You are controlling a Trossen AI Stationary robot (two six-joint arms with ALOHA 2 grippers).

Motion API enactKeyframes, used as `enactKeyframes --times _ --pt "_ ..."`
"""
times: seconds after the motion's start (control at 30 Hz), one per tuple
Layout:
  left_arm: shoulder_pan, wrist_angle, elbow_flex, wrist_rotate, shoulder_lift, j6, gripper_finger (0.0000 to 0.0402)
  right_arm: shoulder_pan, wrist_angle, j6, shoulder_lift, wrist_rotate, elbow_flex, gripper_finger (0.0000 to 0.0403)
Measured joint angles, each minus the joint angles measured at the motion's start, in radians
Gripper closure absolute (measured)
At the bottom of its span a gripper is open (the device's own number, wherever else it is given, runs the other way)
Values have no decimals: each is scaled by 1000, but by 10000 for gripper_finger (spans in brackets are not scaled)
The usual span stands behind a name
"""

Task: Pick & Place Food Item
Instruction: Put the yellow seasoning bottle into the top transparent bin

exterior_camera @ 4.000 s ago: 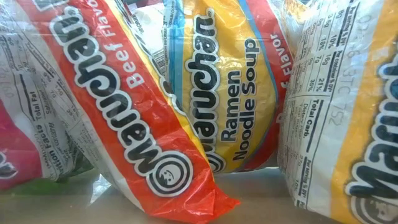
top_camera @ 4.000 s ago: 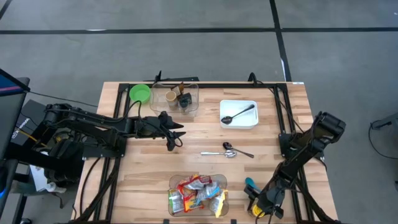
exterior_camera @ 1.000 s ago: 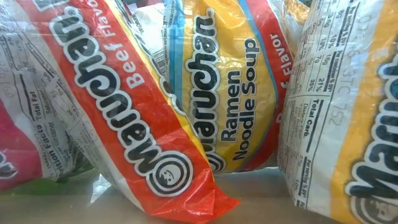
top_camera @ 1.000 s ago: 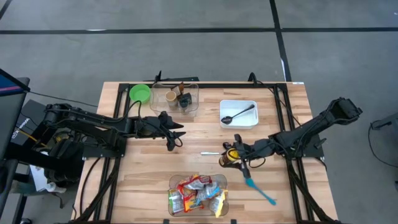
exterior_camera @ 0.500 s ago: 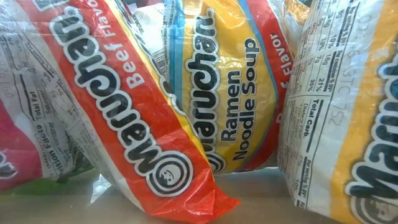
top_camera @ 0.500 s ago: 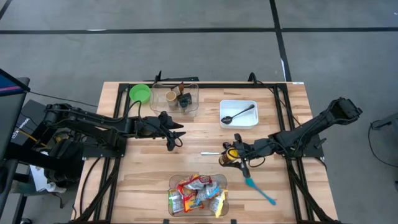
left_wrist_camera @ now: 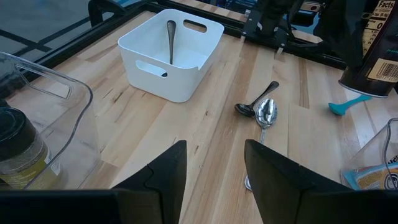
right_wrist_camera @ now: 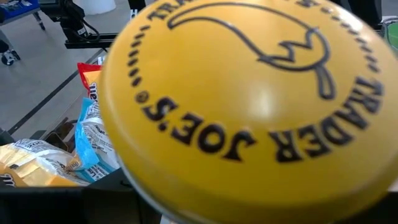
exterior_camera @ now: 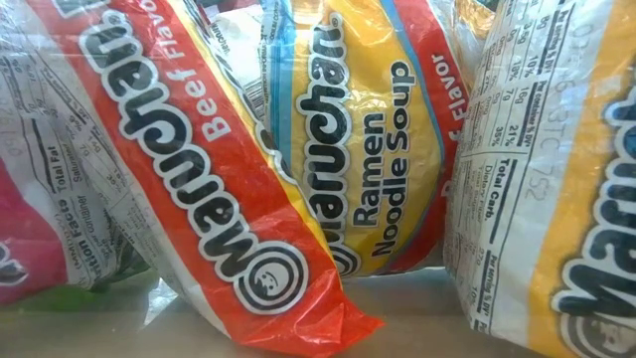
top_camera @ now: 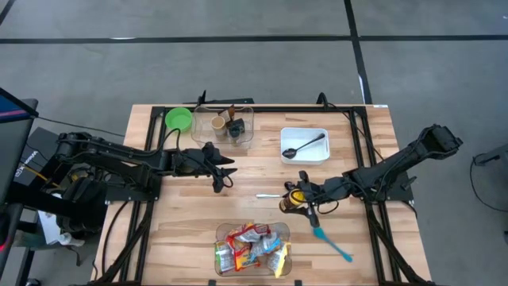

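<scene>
jar (top_camera: 294, 199) with yellow lid is grasped by the right gripper (top_camera: 300, 199), over the table by the spoons; placing is left. left gripper (left_wrist_camera: 214, 163) waits released, well apart.

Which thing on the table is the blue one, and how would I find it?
Start at the clear plastic bin of bright ramen noodle packets at the near edge of the wooden table. Just to its right, on bare wood, lies the small turquoise plastic spatula, below the right gripper and its yellow-lidded jar. It is the only blue utensil; the nearby spoons are metal.
</scene>
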Motion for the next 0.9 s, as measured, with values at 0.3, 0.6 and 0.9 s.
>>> enactKeyframes --times 0.3,0.6,0.9 --pt "0 0 0 0 0 0 247 0 0 0 0 3 0 177" --pt "0 0 0 0 0 0 247 -41 23 31 0 7 0 178" --pt "0 0 0 0 0 0 247 -164 27 18 55 -86 26 178"
